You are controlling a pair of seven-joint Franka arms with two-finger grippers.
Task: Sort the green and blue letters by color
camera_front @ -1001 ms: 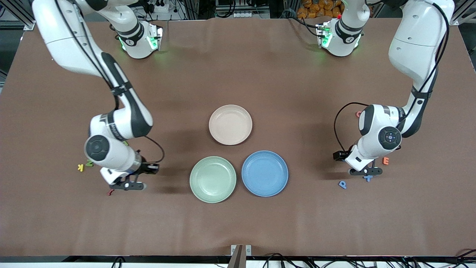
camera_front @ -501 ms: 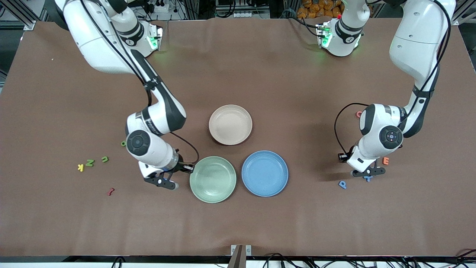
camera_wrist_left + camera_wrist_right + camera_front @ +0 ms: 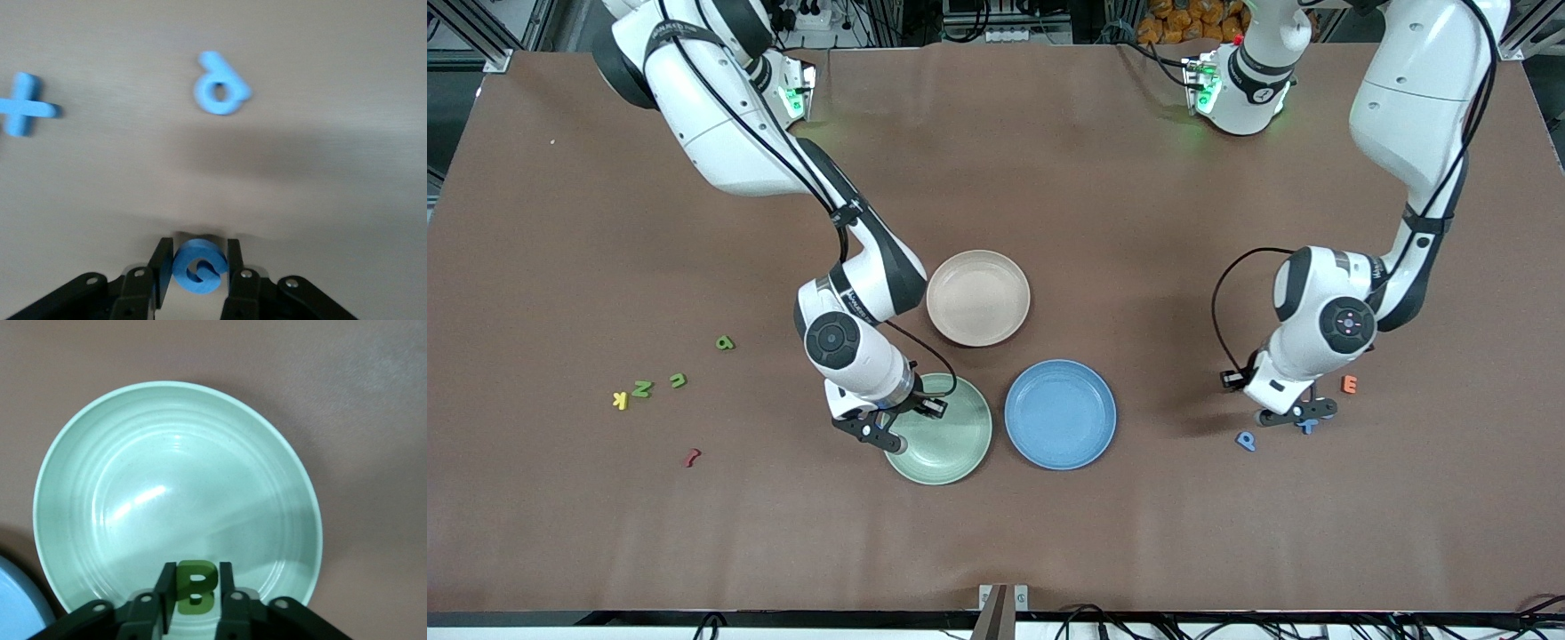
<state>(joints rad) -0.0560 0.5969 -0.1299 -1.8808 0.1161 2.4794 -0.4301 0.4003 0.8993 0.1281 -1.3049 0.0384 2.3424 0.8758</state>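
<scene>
Front view, right gripper (image 3: 882,433): hangs over the rim of the round pale green plate (image 3: 951,444) at the edge toward the right arm's end of the table; the fingers and any load are too small to read here.
Front view, left gripper (image 3: 1303,413): low over the brown table (image 3: 1103,178), just above the small flat blue cross-shaped letter (image 3: 1307,428); the flat blue letter P (image 3: 1245,440) lies beside it, the orange letter E (image 3: 1350,384) a little farther from the camera.
Front view, plates: the round blue plate (image 3: 1060,414) touches or nearly touches the green plate; the round beige plate (image 3: 978,298) sits farther from the camera.
Front view, loose letters: the three small green letters (image 3: 678,380) lie near the yellow letter K (image 3: 619,400) and the dark red squiggle (image 3: 691,458), toward the right arm's end.
Left wrist view: the narrow jaws clamp the flat blue letter G (image 3: 198,266), lifted above the table; blue P and blue cross lie loose on the surface.
Right wrist view: the narrow jaws pinch the flat dark green letter B (image 3: 196,587), held over the inner edge of the green plate.
</scene>
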